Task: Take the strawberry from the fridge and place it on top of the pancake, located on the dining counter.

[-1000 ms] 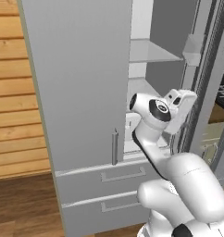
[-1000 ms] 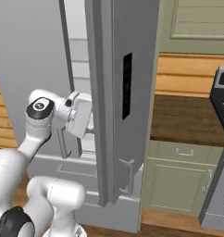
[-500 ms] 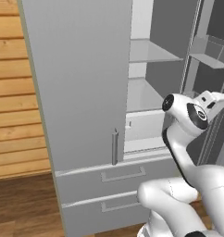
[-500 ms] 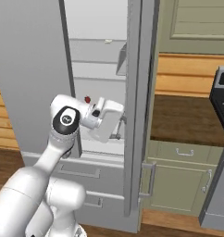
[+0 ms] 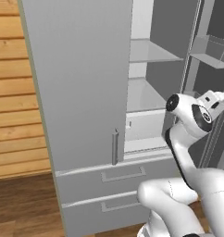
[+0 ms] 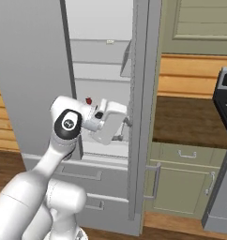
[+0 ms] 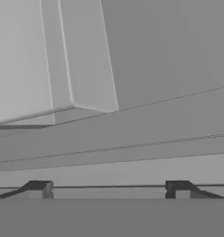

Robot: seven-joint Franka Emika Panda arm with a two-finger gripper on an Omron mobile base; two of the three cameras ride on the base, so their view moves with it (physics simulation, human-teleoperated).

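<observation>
The strawberry [image 6: 88, 100] sits on a shelf inside the open fridge [image 6: 101, 70], just behind the arm. It looks tiny, light and soft, likely easy to bruise or roll, so a gentle pinch across its sides seems best. The pincer [image 7: 109, 187] stands wide and empty, near the door. No readable writing or labels show.

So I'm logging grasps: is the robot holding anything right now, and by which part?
Nothing is held. The gripper is open with empty jaws, and the strawberry sits on a fridge shelf.
</observation>
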